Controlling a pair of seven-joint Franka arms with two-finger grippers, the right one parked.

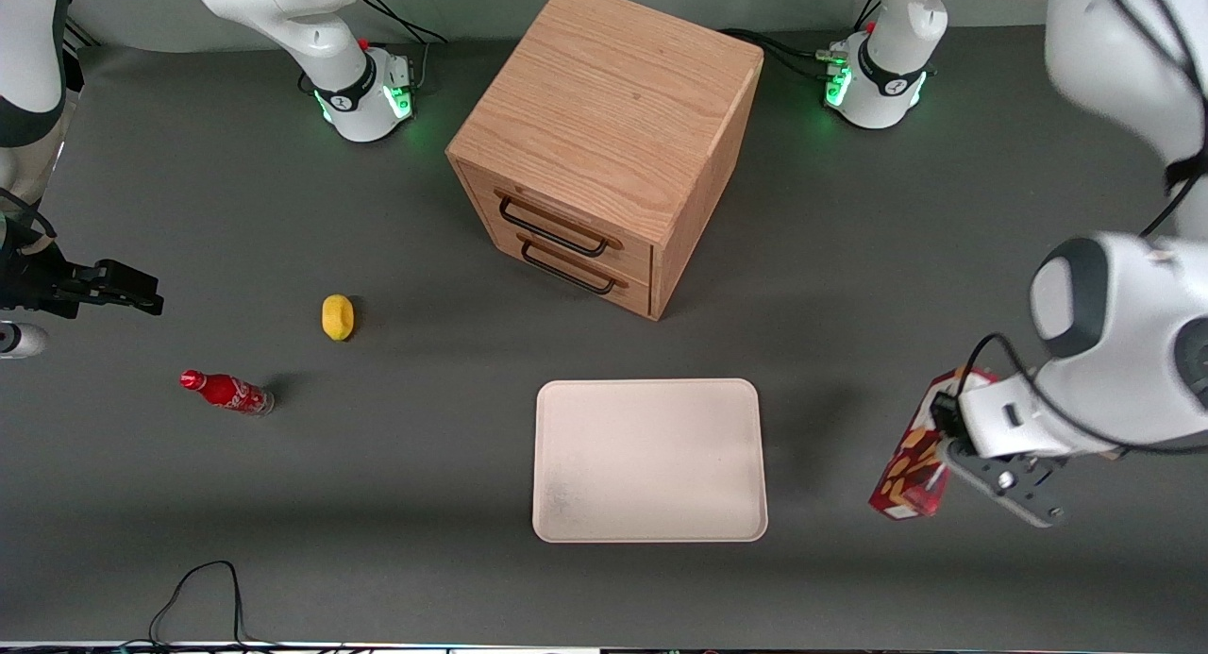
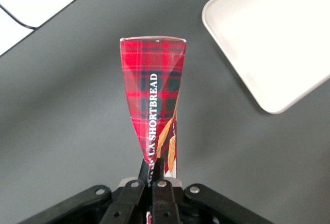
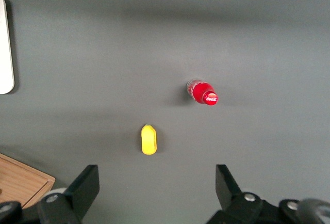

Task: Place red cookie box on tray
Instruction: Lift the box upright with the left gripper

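My left gripper (image 1: 947, 458) is shut on the red cookie box (image 1: 908, 467), gripping it near its upper end. The box hangs down tilted, at the working arm's end of the table. Its lower end hangs clear of the grey table. In the left wrist view the fingers (image 2: 143, 169) pinch the tartan carton (image 2: 153, 90), which reads "SHORTBREAD". The cream tray (image 1: 649, 461) lies flat and empty beside the box, toward the parked arm's end. Its corner shows in the left wrist view (image 2: 273, 38), and its edge in the right wrist view (image 3: 4, 48).
A wooden two-drawer cabinet (image 1: 604, 144) stands farther from the front camera than the tray. A yellow lemon (image 1: 337, 316) and a small red soda bottle (image 1: 226, 392) lie toward the parked arm's end. A black cable (image 1: 198, 588) loops at the near table edge.
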